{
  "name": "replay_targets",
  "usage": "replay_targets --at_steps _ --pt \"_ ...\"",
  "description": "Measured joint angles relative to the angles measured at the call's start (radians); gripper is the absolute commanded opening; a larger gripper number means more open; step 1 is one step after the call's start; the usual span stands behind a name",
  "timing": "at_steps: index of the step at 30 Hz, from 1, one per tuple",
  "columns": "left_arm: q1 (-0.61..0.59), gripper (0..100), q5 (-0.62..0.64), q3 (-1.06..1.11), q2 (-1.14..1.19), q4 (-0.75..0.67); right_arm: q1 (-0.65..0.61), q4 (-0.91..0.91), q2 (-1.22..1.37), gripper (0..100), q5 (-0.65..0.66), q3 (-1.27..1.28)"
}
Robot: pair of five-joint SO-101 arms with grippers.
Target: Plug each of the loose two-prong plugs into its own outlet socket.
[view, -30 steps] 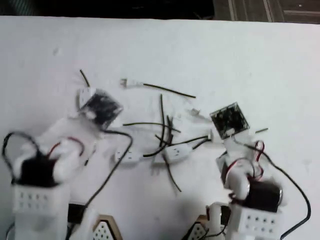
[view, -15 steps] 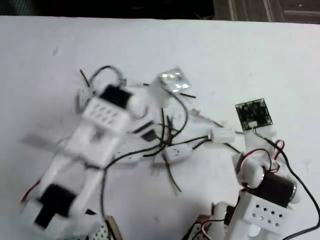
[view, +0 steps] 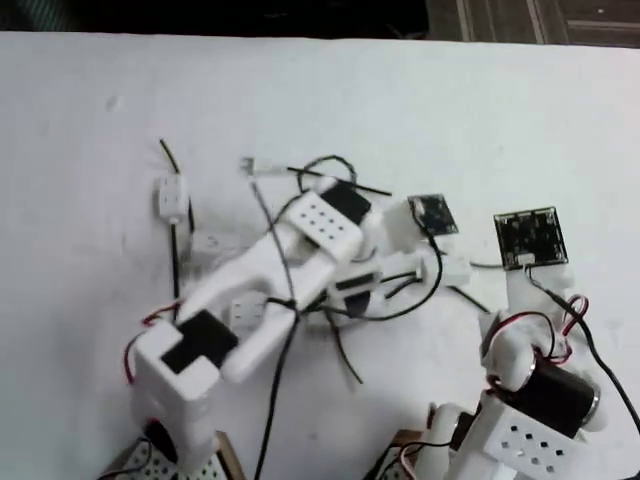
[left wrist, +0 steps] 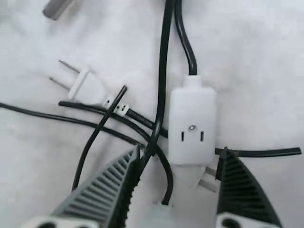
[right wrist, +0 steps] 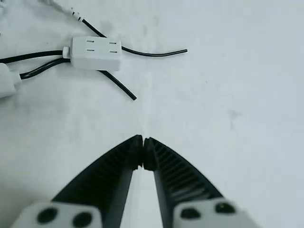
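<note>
Left hand point(left wrist: 180, 153) spread wide, straddling white outlet socket point(left wrist: 192, 126) amid black cords point(left wrist: 164, 57); right hand point(right wrist: 143, 145) pinched closed, empty, over bench point(right wrist: 228, 95).

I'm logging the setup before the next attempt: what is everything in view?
Table: one, white, under everything.
Outlet sockets: at least three, white; one below the left gripper, one ahead of the right gripper, one at the table's left.
Two-prong plugs: at least two, white; one beside the socket under the left gripper, one toward the far edge.
Cords: several, black, tangled mid-table.
Left gripper: one, dark, open.
Right gripper: one, dark, shut, empty.
</note>
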Motion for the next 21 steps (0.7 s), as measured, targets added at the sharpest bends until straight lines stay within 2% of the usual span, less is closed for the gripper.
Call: replay_targets --at_steps 8,10,13,17,21 --pt "0.006 25 0.002 0.000 0.152 -0.104 -0.002 0.000 -0.060 2.1 0.000 0.046" --pt "0.006 18 0.002 0.000 0.155 -0.110 -0.002 0.000 -0.084 2.1 0.000 0.046" --pt "0.008 2 0.002 0.000 0.155 -0.110 -0.002 0.000 -0.130 2.1 0.000 0.046" --pt "0.012 2 0.002 -0.003 0.137 -0.104 -0.002 0.000 -0.181 2.1 0.000 0.046" --pt "0.006 2 0.002 -0.002 0.068 -0.017 -0.002 0.000 -0.212 2.1 0.000 0.046"
